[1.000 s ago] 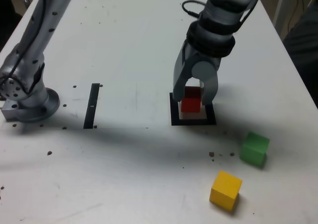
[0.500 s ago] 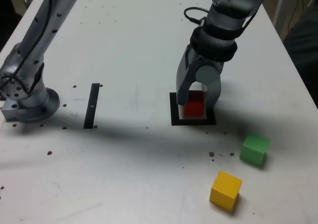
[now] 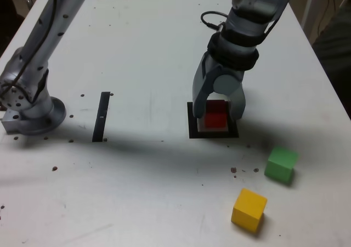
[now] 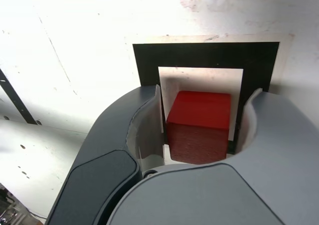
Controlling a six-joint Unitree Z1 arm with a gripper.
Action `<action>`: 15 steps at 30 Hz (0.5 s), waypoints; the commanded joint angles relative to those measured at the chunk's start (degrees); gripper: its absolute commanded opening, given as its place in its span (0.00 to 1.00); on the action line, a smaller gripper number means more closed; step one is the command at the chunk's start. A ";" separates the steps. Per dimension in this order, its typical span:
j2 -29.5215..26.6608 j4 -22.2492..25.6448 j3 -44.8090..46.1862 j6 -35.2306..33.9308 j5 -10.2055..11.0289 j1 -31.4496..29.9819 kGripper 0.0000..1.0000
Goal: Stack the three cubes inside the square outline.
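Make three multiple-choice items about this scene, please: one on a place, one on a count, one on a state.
1. Where does the red cube stand?
A. Inside the square outline
B. On the thin black strip
C. On top of the green cube

2. How many cubes lie outside the outline?
A. None
B. One
C. Two

3. How does the gripper stand around the red cube?
A. Shut tight on it and lifting it
B. Jaws apart, one on each side, the cube resting on the table
C. Far away, above the yellow cube

Answers
1. A: the wrist view shows the red cube on the pale centre within the black border.
2. C: the green cube and the yellow cube sit on the bare table toward the exterior view's right.
3. B: the wrist view shows a gap between each jaw and the cube.
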 commanded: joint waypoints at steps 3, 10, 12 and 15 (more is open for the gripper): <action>-2.25 0.16 1.05 -0.88 0.48 0.01 1.00; -6.51 1.90 2.11 -3.05 1.63 -1.81 1.00; -7.36 2.77 1.83 -3.66 1.85 -2.96 1.00; -8.33 4.37 0.47 -4.44 2.89 -5.36 1.00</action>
